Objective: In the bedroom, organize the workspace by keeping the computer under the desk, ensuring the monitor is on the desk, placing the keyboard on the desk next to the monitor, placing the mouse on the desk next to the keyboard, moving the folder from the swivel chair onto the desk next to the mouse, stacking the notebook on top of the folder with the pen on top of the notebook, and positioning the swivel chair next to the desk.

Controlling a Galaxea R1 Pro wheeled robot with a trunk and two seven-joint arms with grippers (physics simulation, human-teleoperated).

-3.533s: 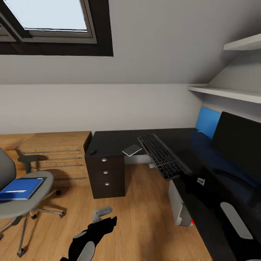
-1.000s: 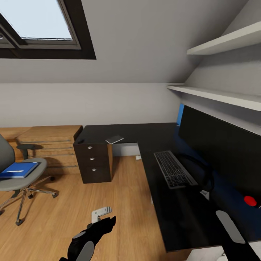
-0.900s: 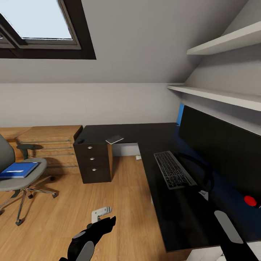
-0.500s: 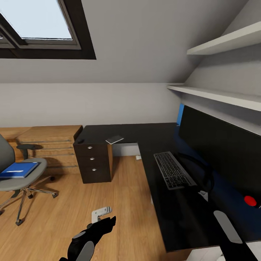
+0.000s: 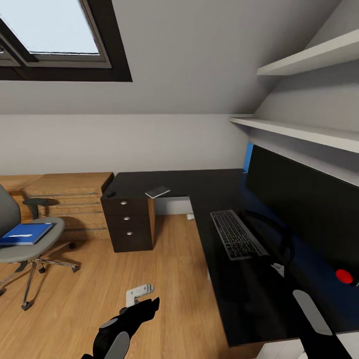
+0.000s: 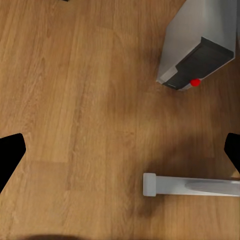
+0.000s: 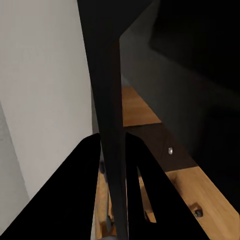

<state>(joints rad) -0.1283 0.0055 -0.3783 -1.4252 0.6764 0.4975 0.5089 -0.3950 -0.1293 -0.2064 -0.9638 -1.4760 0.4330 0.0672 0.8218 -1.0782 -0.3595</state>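
The keyboard [image 5: 236, 234] lies flat along the black desk [image 5: 199, 185], right in front of the monitor [image 5: 299, 204]. In the right wrist view my right gripper [image 7: 113, 146] is shut on the keyboard's thin edge [image 7: 107, 85]. My right arm [image 5: 310, 311] reaches in from the lower right. The left gripper [image 6: 120, 152] hangs open over the floor [image 5: 143, 298], near the grey computer [image 6: 197, 47]. A small mouse [image 5: 110, 194] and the grey notebook [image 5: 157, 192] sit on the desk's far wing. The blue folder [image 5: 26, 233], with the pen [image 5: 21, 235] on it, lies on the swivel chair [image 5: 32, 247].
A three-drawer pedestal [image 5: 128, 224] carries the desk's left end, and a wooden dresser [image 5: 70, 199] stands behind the chair. White shelves [image 5: 294, 132] overhang the monitor. A grey bar [image 6: 190, 185] lies low over the floor by the computer. Open wood floor [image 5: 169, 269] lies between chair and desk.
The view swung right since 3.5 s ago, when the keyboard was held up off the desk's edge. Over the last second the keyboard and right arm crept slightly left.
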